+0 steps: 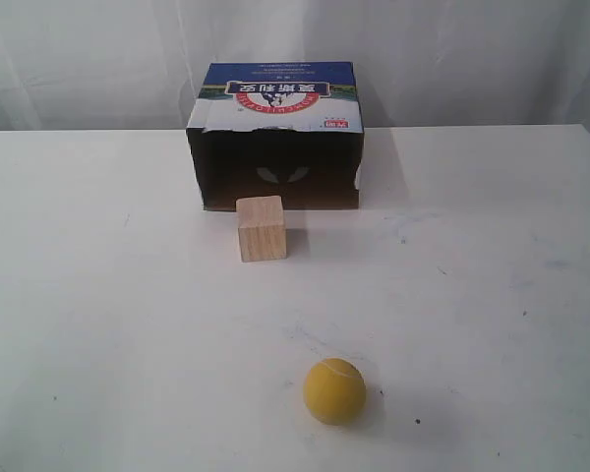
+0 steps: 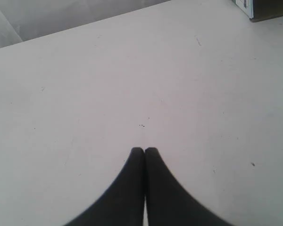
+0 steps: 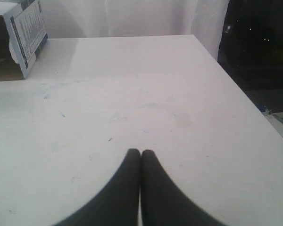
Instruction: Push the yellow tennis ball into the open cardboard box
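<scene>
Yellow tennis ball sits on the white table, close to the near edge of the exterior view and slightly right of centre. Pale curved seam shows on its top. Nothing touches it.

Open cardboard box stands at the far side of the table, in front of a white curtain. Its dark opening faces the camera. Blue-white-red printed top, lettering upside down. Ball and box are well apart.

1 light wooden cube stands upright just in front of the opening, left of the opening's middle. Its top overlaps the box's lower edge in the view; cannot tell if they touch. The cube lies between ball and box, offset left of the straight line from the ball to the opening.

Left gripper: 2 dark fingers pressed tip to tip, no gap, nothing held. It hangs over bare table, and only a corner of the box shows in the left wrist view. The ball does not show in this view.

Right gripper: same, 2 fingers closed together, empty. It hangs over bare table with faint scuffs; the box's side with a white printed panel shows well away from the fingertips. The table's edge and a dark area beyond it also show here.
</scene>
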